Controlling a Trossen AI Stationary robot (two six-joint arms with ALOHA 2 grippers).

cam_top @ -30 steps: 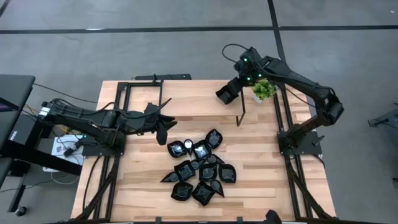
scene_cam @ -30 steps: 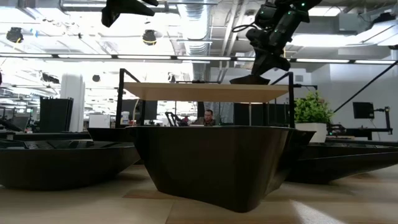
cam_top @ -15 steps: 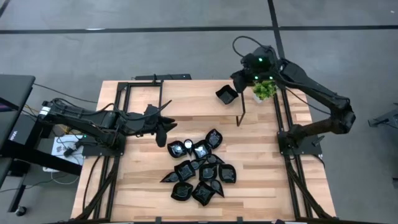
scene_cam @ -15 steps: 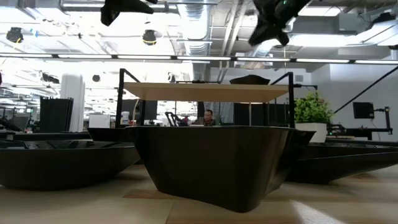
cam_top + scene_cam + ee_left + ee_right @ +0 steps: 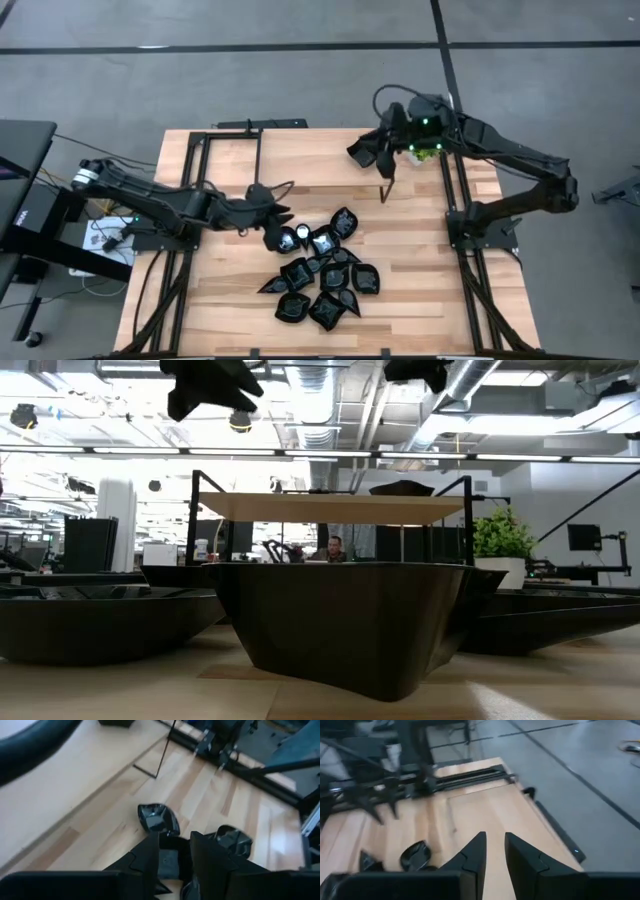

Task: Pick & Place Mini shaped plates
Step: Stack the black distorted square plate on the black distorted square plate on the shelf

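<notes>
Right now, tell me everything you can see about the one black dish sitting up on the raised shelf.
The dish on the shelf is a small glossy black piece, roughly square with raised edges, and looks like glazed ceramic or plastic. It sits upright and alone near the far right corner of the raised wooden shelf, apart from the pile of plates lower down. The right gripper is close beside it from above, with nothing held between its fingers.

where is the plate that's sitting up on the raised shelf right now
In the high view, the square plate sits on the shelf near its far right corner, beside the right gripper and the potted plant, apart from the pile below.
</notes>
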